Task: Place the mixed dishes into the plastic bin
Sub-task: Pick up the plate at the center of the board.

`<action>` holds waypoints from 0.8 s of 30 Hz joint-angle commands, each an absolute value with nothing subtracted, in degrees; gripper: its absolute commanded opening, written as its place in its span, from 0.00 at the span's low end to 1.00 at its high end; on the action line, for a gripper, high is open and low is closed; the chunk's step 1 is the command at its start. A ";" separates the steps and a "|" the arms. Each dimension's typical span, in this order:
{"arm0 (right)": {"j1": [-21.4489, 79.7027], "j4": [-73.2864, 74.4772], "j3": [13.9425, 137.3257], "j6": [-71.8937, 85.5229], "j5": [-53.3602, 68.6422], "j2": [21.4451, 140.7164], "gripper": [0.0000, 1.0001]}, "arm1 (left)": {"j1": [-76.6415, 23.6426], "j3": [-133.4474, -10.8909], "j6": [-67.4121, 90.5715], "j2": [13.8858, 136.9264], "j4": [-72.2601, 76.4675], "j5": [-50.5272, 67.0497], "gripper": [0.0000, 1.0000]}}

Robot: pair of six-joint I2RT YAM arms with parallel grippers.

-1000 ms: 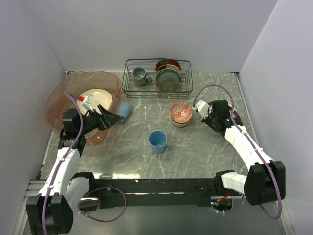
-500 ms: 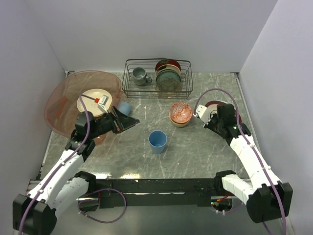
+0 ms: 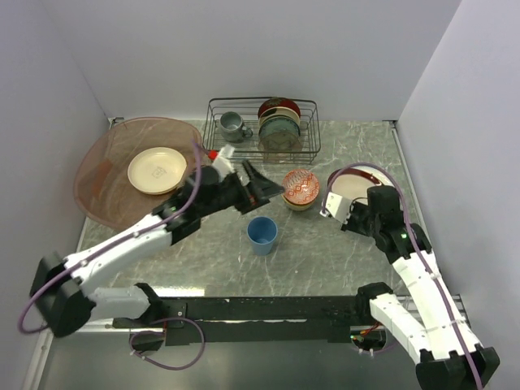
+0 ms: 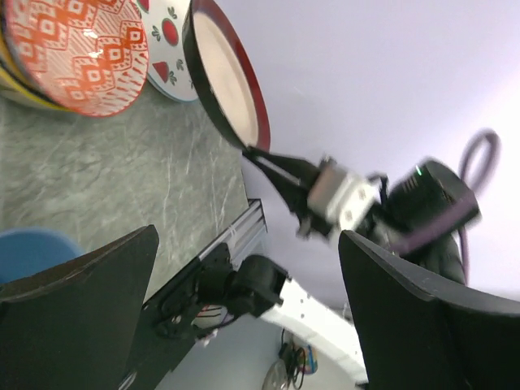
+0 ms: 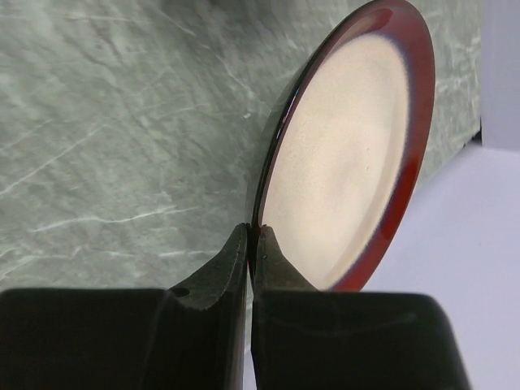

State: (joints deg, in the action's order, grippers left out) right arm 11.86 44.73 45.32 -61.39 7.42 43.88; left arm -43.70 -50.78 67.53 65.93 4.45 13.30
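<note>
Right hand (image 5: 252, 236) is pressed together on the rim of the dark red plate (image 5: 345, 154), pinching only the very edge, with the plate tipped up off the bench (image 3: 325, 252) on the right side. It looks like rigid glazed stuff to me: stiff, slick, and likely to chip if dropped. With a bite that thin I'd guess it can swing or slide out, so a deeper hold on the rim seems safer. Left hand (image 3: 264, 187) is spread wide with nothing in it, hovering just left of the red-patterned bowl (image 3: 301, 185), which sits nested in a cream bowl (image 3: 299, 206); the rim is the obvious grab there. The white strawberry plate (image 4: 166, 49) lies just beside the bowl. A light-blue cup (image 3: 262, 233) stands upright mid-bench and is probably light. The plastic bin (image 3: 93, 183) at far left has one cream plate (image 3: 157, 169) lying flat in it; I can't make out anything else inside. The black wire rack (image 3: 213, 142) at the far edge holds a grey mug (image 3: 233, 124) and upright plates (image 3: 279, 126).
</note>
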 commanded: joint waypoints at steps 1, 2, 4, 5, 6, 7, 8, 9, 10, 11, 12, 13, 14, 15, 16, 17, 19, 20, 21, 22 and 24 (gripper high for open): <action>13.36 40.25 50.45 -64.69 8.35 39.99 0.00 | -48.86 -61.49 69.96 76.16 0.62 5.98 0.99; 13.53 40.69 50.97 -64.43 8.61 39.82 0.00 | -49.48 -63.26 70.13 78.12 0.09 5.80 0.99; 13.80 41.65 51.67 -64.25 9.14 38.94 0.00 | -51.23 -68.26 69.87 83.48 -2.19 5.45 0.99; 14.06 42.01 51.94 -64.07 9.31 38.67 0.00 | -51.76 -69.94 69.70 85.15 -3.15 5.10 0.99; 14.24 42.45 52.20 -63.99 9.49 38.15 0.00 | -52.81 -71.61 69.70 88.47 -4.82 4.23 0.99; 14.24 43.06 52.73 -63.90 9.58 37.88 0.00 | -53.17 -74.94 69.61 90.07 -6.05 3.87 0.99; 14.41 43.41 53.00 -63.72 9.75 37.53 0.00 | -53.78 -76.71 69.87 91.74 -7.46 3.61 0.99; 14.59 43.77 53.26 -63.72 9.76 36.92 0.00 | -53.96 -78.38 69.87 94.80 -10.17 3.43 0.99; 14.59 44.38 53.78 -63.72 10.10 36.57 0.00 | -54.05 -81.62 70.13 96.31 -11.67 2.64 0.99; 14.59 44.73 54.05 -63.63 10.28 36.30 0.00 | -54.23 -83.13 71.18 97.63 -13.08 2.11 0.99; 14.68 45.08 54.23 -63.55 10.46 35.78 0.00 | -54.66 -85.58 71.63 100.00 -14.23 1.94 0.99; 14.59 45.87 54.75 -63.54 11.16 35.60 0.00 | -54.75 -86.56 71.98 101.06 -15.11 2.02 0.99; 14.76 46.14 55.02 -63.37 11.42 35.25 0.00 | -54.93 -87.53 72.77 102.03 -15.20 2.11 0.99; 14.77 46.49 55.19 -63.28 11.69 34.98 0.00 | -55.28 -89.28 73.12 103.61 -15.21 2.11 0.99; 14.85 46.93 55.46 -63.19 12.04 34.72 0.00 | -55.46 -90.17 73.47 104.41 -15.29 2.11 0.99; 14.85 47.19 55.63 -63.02 12.39 34.54 0.00 | -55.81 -91.05 74.00 105.11 -15.21 2.20 0.99; 14.85 47.29 55.63 -62.75 12.57 34.10 0.00 | -55.99 -93.51 74.62 107.40 -15.03 2.72 0.99; 14.85 47.29 55.63 -62.49 12.66 34.01 0.00 | -56.25 -94.30 74.97 108.10 -15.20 3.07 0.99; 14.85 47.29 55.63 -62.32 12.57 33.67 0.00 | -56.42 -95.96 75.14 109.50 -15.64 3.08 0.98; 14.94 47.11 55.72 -62.23 12.66 33.66 0.00 | -56.51 -96.67 75.32 110.12 -15.91 3.16 0.95; 15.03 47.20 55.81 -61.79 13.01 33.40 0.00 | -56.86 -98.34 75.67 111.53 -17.22 3.25 0.87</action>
State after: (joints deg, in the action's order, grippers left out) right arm 14.33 55.35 50.70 -60.77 13.15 35.46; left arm -55.86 -93.60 73.47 109.54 -15.57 3.16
